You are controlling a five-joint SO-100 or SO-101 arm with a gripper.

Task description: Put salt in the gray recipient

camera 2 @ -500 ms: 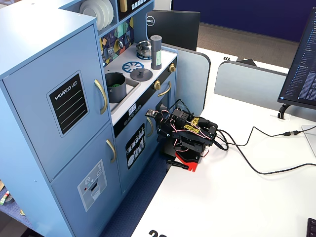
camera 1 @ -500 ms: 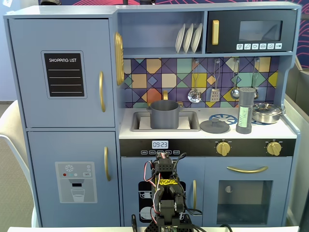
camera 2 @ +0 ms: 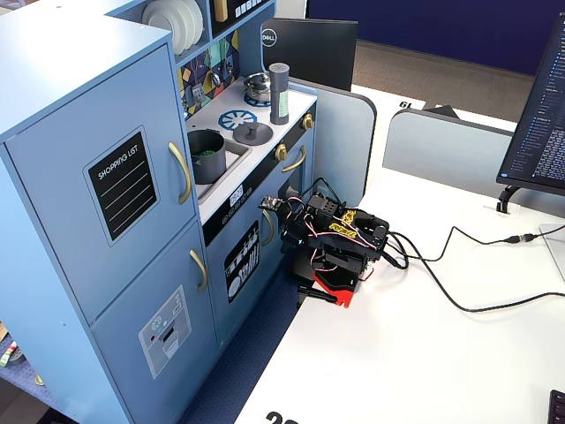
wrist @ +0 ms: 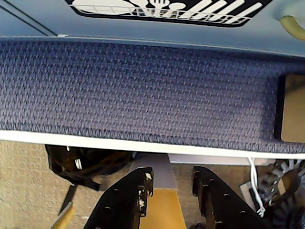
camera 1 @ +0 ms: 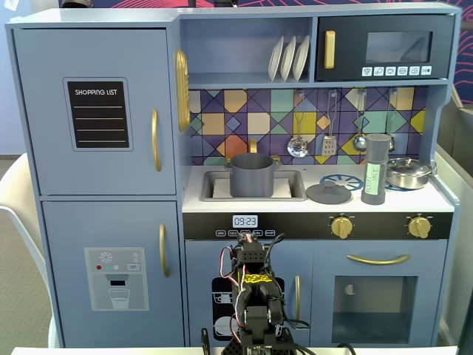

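The salt (camera 1: 375, 170) is a tall dark-gray shaker with a pale green label. It stands upright on the toy kitchen counter, right of the sink, and also shows in the other fixed view (camera 2: 279, 81). The gray recipient (camera 1: 251, 175) is a matte gray pot standing in the sink, seen too in the other fixed view (camera 2: 205, 156). My arm (camera 2: 335, 238) is folded low on the white table in front of the kitchen, far below both. In the wrist view my gripper (wrist: 173, 174) points down over the table edge, jaws apart and empty.
A flat gray knobbed lid (camera 1: 329, 194) lies between sink and salt. A shiny steel pan (camera 1: 408, 173) sits at the counter's right end. The counter edge with gold knobs (camera 1: 341, 226) stands above my arm. Cables (camera 2: 459, 291) run across the table; a monitor (camera 2: 538, 115) stands at right.
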